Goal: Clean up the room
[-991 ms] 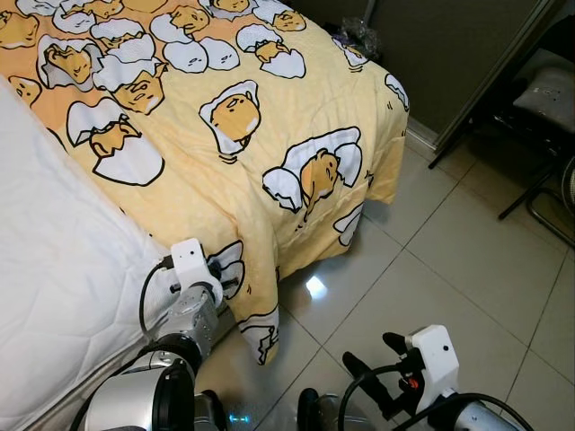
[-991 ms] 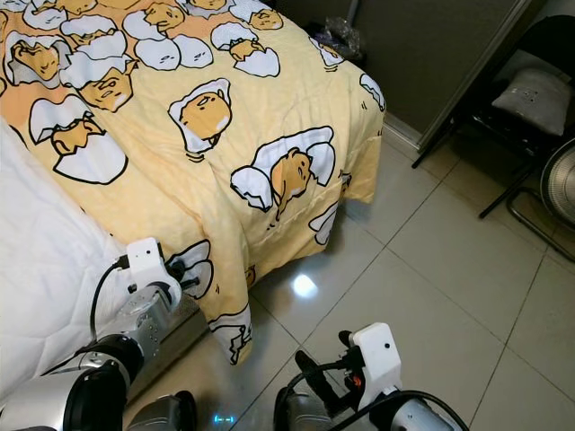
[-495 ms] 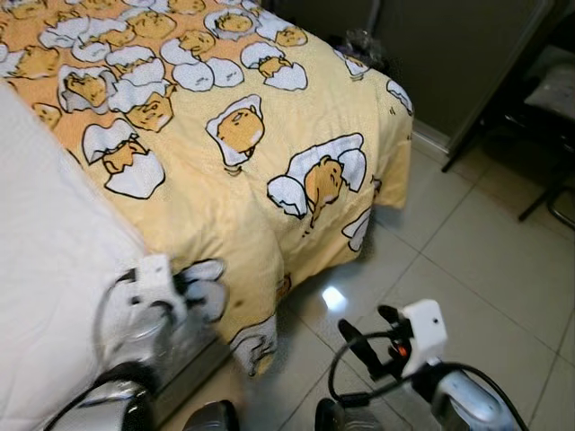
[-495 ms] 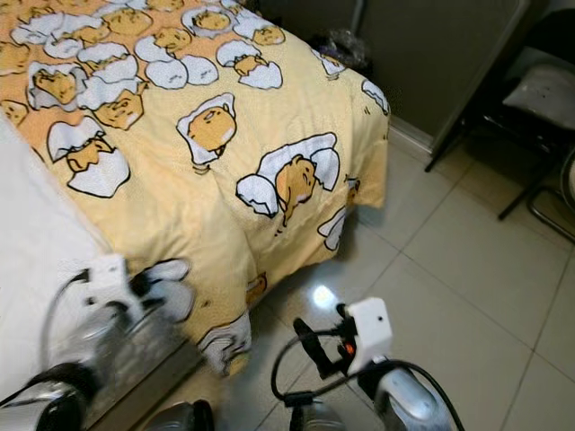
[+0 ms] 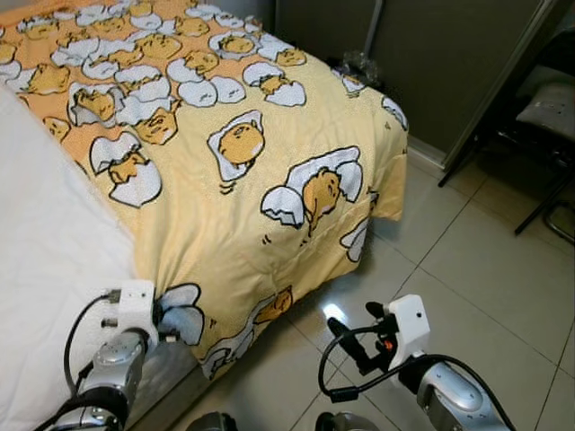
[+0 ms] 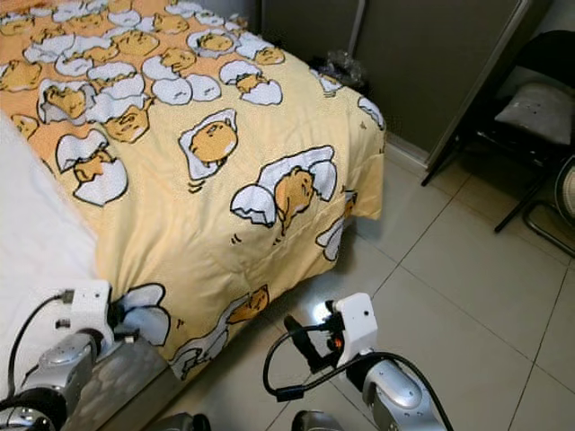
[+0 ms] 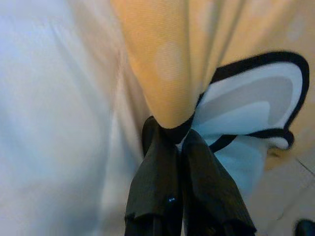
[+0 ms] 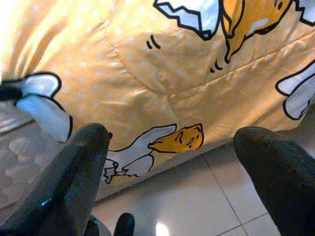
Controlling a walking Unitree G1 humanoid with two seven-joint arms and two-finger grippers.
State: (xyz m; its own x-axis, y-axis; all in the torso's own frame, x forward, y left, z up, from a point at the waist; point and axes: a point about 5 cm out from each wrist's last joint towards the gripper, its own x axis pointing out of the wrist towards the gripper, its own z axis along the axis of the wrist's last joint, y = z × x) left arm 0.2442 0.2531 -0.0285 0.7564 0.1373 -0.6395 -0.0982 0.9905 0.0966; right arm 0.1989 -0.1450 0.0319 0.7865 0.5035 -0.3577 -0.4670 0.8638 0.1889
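- Head views first: your yellow blanket [image 5: 243, 180] with the egg cartoon print covers most of the bed, and its corner hangs over the bed's edge toward the tiled floor [image 5: 467, 269]. Bare white mattress [image 5: 54, 260] shows on the robot's left side. A dark chair [image 6: 530, 108] stands at the far right by the wall.
- Left tool [image 5: 162, 310] sits low at the bed's edge, right at the blanket's lower hem. Right tool [image 5: 355, 337] hovers over the floor, apart from the blanket.
- Left wrist view: your left tool's fingers [image 7: 157, 172] are pressed together with a fold of blanket hem pinched between them, where yellow cloth meets a black-outlined white patch.
- Right wrist view: your right tool's fingers [image 8: 78, 167] are spread wide and carry nothing; the blanket's hanging side lies ahead of them.
- Progress, as I judge it: bed-making is partway. You have the hem in hand, but the blanket lies skewed and the mattress is uncovered, so spreading and straightening remain.
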